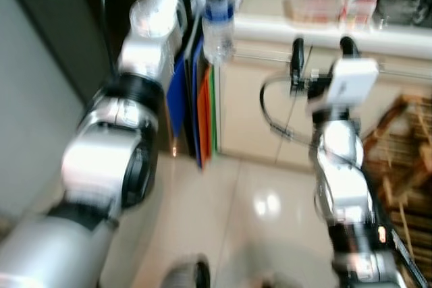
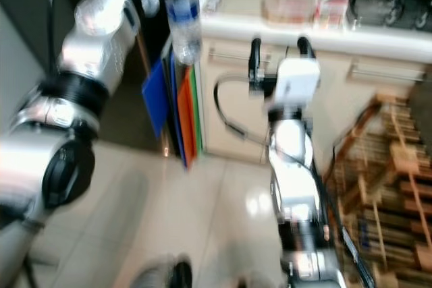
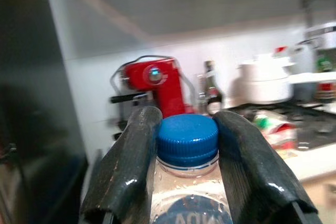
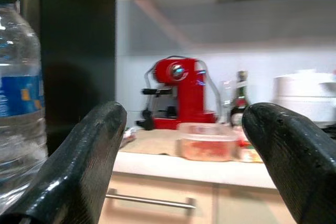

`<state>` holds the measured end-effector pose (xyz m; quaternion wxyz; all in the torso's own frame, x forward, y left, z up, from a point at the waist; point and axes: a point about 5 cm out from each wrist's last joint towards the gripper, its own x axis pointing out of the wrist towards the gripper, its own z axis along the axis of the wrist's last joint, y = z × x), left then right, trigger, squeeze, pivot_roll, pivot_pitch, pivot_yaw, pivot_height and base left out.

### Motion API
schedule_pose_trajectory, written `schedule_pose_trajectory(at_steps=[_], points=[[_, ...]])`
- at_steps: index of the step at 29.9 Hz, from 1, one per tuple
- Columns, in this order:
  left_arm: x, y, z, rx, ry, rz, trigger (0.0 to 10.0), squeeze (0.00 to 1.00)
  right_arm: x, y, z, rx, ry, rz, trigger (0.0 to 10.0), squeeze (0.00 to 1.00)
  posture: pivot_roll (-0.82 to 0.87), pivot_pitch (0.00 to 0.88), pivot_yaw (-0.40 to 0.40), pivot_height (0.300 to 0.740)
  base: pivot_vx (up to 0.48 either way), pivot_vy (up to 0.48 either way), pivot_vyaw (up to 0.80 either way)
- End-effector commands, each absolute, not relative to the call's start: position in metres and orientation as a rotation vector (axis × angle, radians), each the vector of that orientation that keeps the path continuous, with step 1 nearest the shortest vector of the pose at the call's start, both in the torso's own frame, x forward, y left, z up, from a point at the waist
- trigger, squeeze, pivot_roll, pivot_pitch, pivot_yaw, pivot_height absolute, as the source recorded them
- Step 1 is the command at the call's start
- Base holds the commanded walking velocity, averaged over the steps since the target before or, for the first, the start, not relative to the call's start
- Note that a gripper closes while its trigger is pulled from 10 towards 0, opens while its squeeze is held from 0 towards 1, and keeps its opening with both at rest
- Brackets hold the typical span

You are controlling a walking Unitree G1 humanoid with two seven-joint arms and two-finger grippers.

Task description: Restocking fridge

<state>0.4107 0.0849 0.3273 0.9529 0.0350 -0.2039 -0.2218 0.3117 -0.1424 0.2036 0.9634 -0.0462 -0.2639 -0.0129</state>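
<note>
My left pincer is clamped on a clear water bottle, its two black fingers pressed to either side of the neck just below the blue cap. I'm holding the bottle raised, up by the edge of the pale desk, beside a dark tall unit on my left. My right pincer is released, fingers spread wide with nothing between them, lifted in front of the cream cabinet front under the desk.

Around me: a red coffee machine stands at the back of the desk, with a dark glass bottle and a white pot further along. A clear tub with reddish contents sits near the desk's front edge. Blue, orange and green flat boards lean upright in the gap between the dark unit and the cabinet, directly under the held bottle. A slatted wooden rack stands on the glossy tile floor to my right.

Both head views are smeared with motion blur, so the bottle's label is unreadable and the items on the desk's far end are only shapes. My left arm blocks much of the dark unit.
</note>
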Motion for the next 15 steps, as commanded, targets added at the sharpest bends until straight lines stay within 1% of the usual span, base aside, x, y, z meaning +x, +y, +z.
schedule_pose_trajectory(at_steps=[1,9,13,15], points=[[0.408,0.086,0.339,0.067,-0.459,-0.454,10.0,0.0,0.312,-0.142,0.206,-0.08,-0.536,-0.03,10.0,0.0,-0.12,0.0,0.058,0.74,-0.3,0.0,0.0],[0.407,0.088,0.327,0.054,-0.433,-0.46,10.0,0.0,0.312,-0.142,0.198,-0.081,-0.507,-0.024,10.0,0.0,-0.12,0.0,0.062,0.74,-0.296,0.0,0.0],[0.406,0.1,0.304,0.044,-0.376,-0.437,10.0,0.0,0.309,-0.154,0.179,-0.064,-0.421,-0.044,10.0,0.0,-0.12,0.0,0.066,0.74,-0.283,0.0,0.0],[0.405,0.103,0.298,0.047,-0.362,-0.434,10.0,0.0,0.307,-0.155,0.176,-0.066,-0.41,-0.044,10.0,0.0,-0.12,0.0,0.066,0.74,-0.281,0.0,0.0]])
